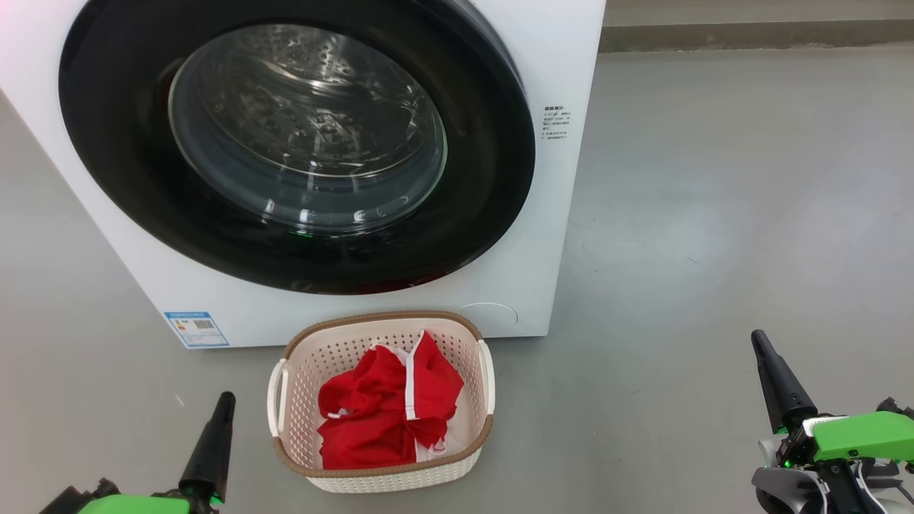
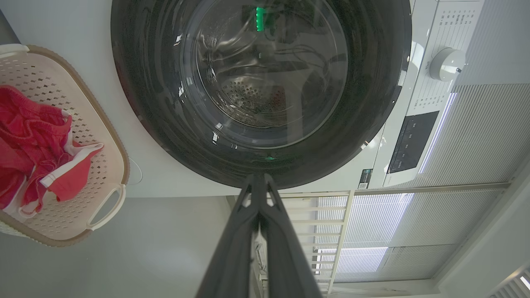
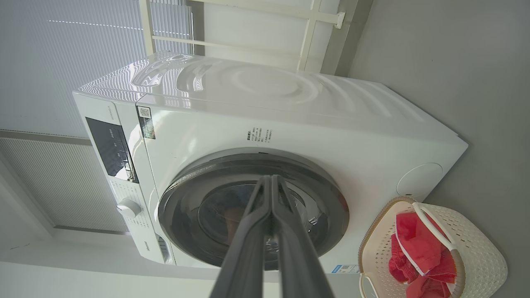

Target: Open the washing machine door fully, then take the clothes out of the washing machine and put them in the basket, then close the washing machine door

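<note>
The white washing machine [image 1: 543,235] stands ahead with its round black door [image 1: 114,178] flat against the front, and its glass porthole [image 1: 307,128] shows the bare steel drum. On the floor in front sits the cream basket [image 1: 382,478] holding the red clothes [image 1: 385,407] with white trim. My left gripper [image 1: 223,401] hangs low at the left of the basket, fingers together, holding nothing. Off to the right, my right gripper [image 1: 758,341] is shut and empty too. In the wrist views both finger pairs [image 2: 258,182] [image 3: 271,180] touch at the tips, pointing at the door [image 2: 165,124] [image 3: 331,215].
Grey floor [image 1: 714,214] spreads to the right of the machine. A blue label [image 1: 196,328] is on the machine's lower left front. The control panel and dial [image 2: 445,64] show in the wrist views, with white blinds [image 3: 41,62] behind.
</note>
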